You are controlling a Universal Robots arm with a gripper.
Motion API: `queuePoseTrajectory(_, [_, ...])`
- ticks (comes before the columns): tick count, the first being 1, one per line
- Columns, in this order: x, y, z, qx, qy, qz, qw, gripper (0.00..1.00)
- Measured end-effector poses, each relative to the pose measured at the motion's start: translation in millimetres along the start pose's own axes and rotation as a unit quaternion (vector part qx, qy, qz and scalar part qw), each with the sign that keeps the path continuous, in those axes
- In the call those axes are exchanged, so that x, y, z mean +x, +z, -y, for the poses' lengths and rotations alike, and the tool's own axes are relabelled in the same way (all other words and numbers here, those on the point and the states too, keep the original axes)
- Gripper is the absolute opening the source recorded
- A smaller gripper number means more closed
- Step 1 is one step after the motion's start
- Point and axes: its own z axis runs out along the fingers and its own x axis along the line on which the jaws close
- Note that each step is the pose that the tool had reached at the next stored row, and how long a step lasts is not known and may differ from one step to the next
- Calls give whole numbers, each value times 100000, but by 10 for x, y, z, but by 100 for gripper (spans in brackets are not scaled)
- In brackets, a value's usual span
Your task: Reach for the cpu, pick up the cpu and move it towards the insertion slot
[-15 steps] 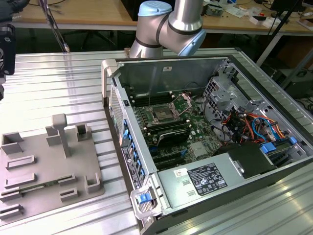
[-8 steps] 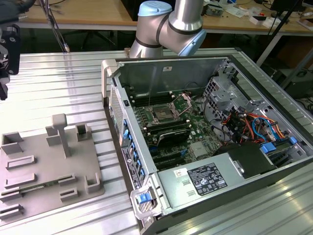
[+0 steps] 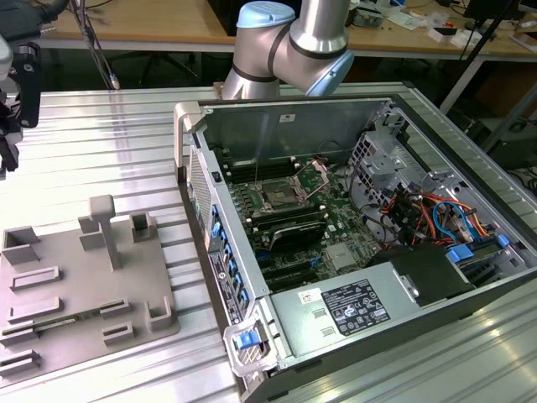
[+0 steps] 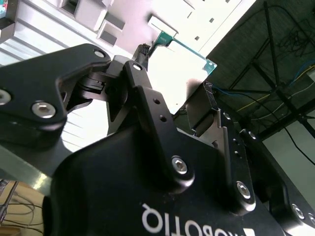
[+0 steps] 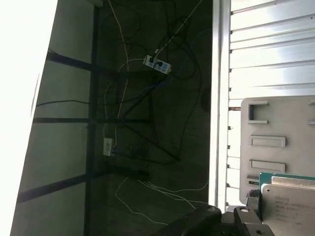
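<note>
The gripper (image 4: 175,71) is clamped on the cpu (image 4: 183,59): in the second wrist view the black fingers (image 4: 143,55) press against opposite edges of the chip, whose bright silvery plate and thin green rim show between them. In the first wrist view the cpu (image 5: 290,196) is seen again with its metal plate and green edge, held up in the air, and beyond it lies the grey fixture tray (image 5: 275,123) on the ribbed metal table (image 5: 270,49), with loose cables (image 5: 147,98) on the dark floor past the table's edge. In the exterior view the grey fixture tray (image 3: 84,277) sits at the exterior view's left on the table (image 3: 109,143), and the open computer case (image 3: 285,126) lies at the exterior view's right. The insertion slot (image 3: 279,197), a square socket with a shiny frame and a dark centre, sits on the green board inside the case, well apart from the tray. The silver and blue arm (image 3: 285,42) rises at the far side of the case.
</note>
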Motion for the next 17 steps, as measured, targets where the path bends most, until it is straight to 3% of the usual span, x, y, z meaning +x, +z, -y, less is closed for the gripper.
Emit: queuePoseTrajectory(17, [-72,-3,5,2,-2,1,100000,55])
